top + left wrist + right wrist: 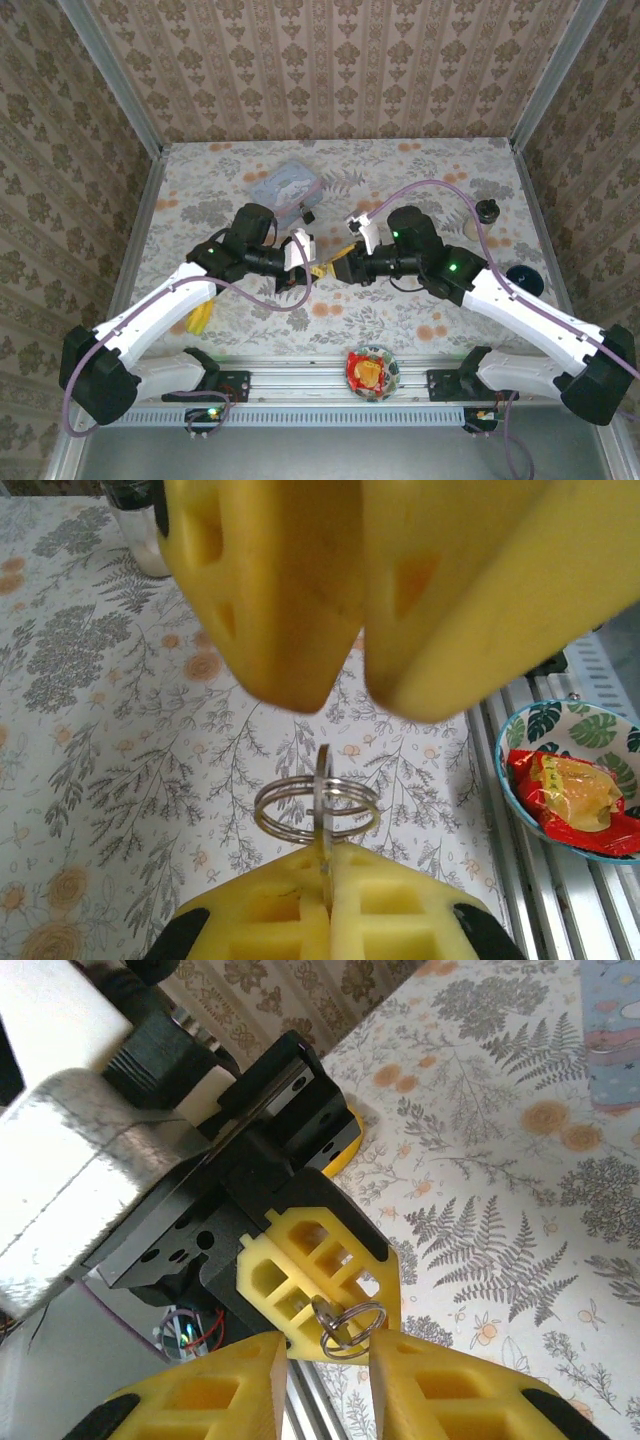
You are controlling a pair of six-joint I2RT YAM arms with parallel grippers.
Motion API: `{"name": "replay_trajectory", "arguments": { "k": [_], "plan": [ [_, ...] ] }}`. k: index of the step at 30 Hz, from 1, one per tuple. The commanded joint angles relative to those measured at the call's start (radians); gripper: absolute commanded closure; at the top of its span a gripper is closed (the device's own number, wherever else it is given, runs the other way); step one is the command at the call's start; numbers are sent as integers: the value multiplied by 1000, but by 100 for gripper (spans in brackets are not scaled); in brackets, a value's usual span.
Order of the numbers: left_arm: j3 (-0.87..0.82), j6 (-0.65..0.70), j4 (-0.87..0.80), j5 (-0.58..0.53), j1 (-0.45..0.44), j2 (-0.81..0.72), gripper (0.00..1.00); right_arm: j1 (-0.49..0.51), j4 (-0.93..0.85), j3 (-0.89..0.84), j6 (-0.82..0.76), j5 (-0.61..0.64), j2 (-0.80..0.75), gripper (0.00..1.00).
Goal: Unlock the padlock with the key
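L gripper (325,858) pinched shut on key (322,780), split ring (260,815) on the key, mid-table, off the surface. R gripper (328,1365) tip-to-tip w/ it, fingers apart, nothing btwn. Padlock (309,214) further back, just beside blue tin (285,187).

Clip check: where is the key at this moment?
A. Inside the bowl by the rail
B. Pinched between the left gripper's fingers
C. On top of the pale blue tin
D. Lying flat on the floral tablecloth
B: in the left wrist view the key stands upright, clamped at its lower end between the closed yellow fingers of the left gripper.
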Motion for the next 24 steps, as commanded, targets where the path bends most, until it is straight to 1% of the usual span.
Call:
{"name": "replay_trajectory", "arguments": {
  "k": [1, 13, 21, 24],
  "plan": [
    [27, 18, -22, 56, 8, -13, 100, 12, 17, 9, -30, -45, 13, 71],
    [38, 34, -51, 82, 9, -3, 100, 16, 9, 25, -44, -19, 39, 71],
    [49, 50, -80, 108, 8, 13, 100, 17, 13, 27, -44, -21, 42, 73],
    [51, 57, -88, 110, 8, 14, 100, 16, 12, 24, -43, -13, 37, 73]
  ]
}}
